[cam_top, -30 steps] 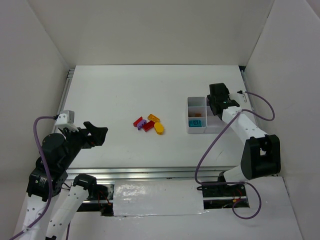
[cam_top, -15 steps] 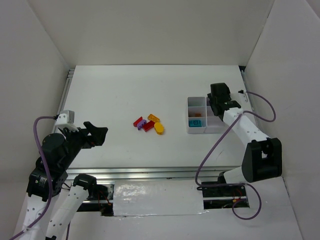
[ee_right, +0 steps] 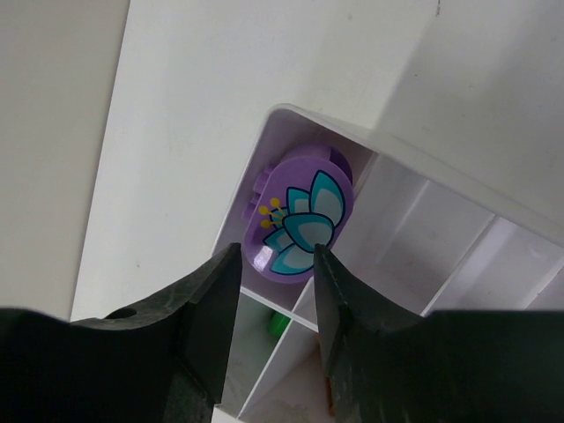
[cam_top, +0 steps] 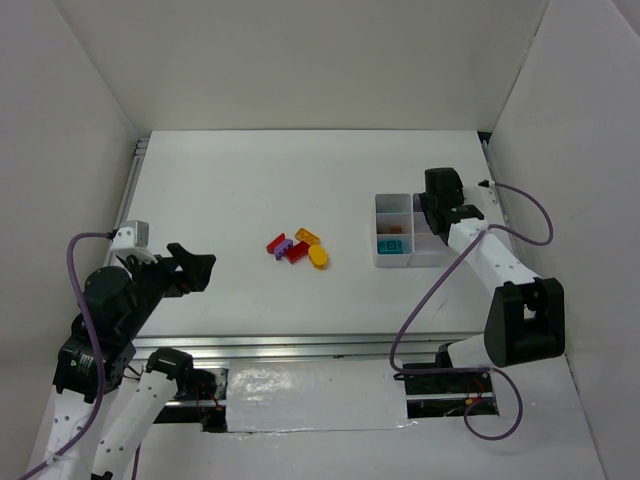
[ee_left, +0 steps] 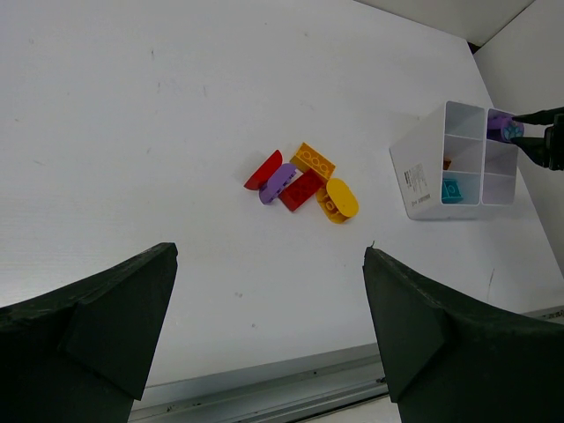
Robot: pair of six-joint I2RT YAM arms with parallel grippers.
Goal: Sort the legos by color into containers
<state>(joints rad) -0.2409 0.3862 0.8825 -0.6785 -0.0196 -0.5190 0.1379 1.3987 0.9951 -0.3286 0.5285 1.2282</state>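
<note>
Between the fingers of the right end effector, still closing: a purple oval brick with a flower print, directly over a corner compartment of the white tray. Reached out long from the base, wrist tipped downward. Ahead of the left end effector, spread wide and hung above the tabletop on a folded-back arm: loose bricks in red, purple, orange and yellow, well apart from the tray.

Lego cluster open all round; right gripper, purple lego crowd tray far corner.
</note>
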